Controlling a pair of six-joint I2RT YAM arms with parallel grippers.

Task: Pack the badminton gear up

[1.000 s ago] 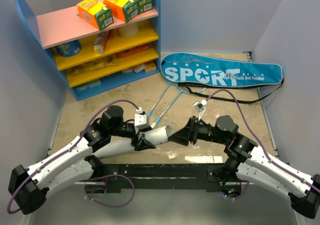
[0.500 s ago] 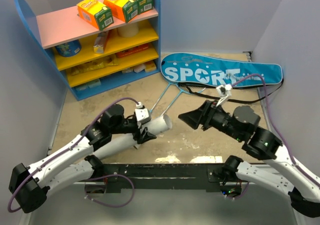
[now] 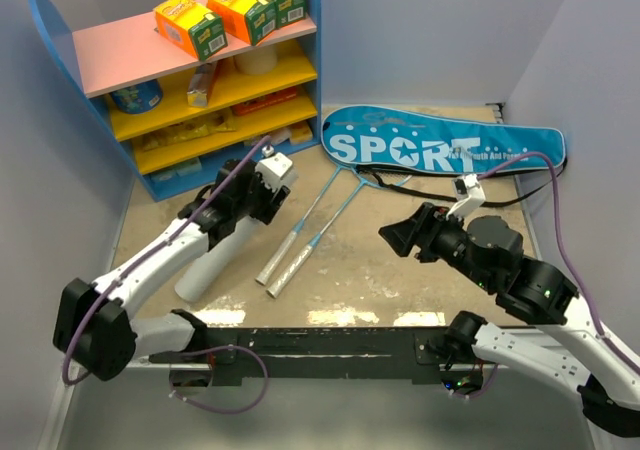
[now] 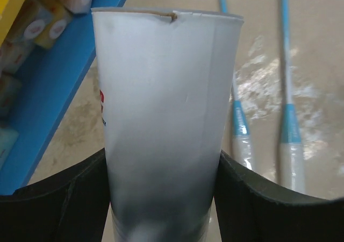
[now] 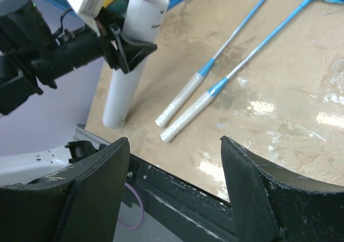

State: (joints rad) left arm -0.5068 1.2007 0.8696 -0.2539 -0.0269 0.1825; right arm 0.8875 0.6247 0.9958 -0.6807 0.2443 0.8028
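Left wrist view: L claw grasps white tube, base on counter. R claw released, empty. Step, judged: parking tube. Next: rackets into bag, needs R claw on a handle.

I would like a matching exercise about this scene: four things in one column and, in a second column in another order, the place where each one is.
Things:
1. white tube
2. rackets
3. blue bag
4. orange-green boxes

Places:
A. on the pink top shelf
B. at the far side of the table, on the right
C. between the left fingers
D. flat on the table, handles toward the near edge

Pairs: 1-C, 2-D, 3-B, 4-A
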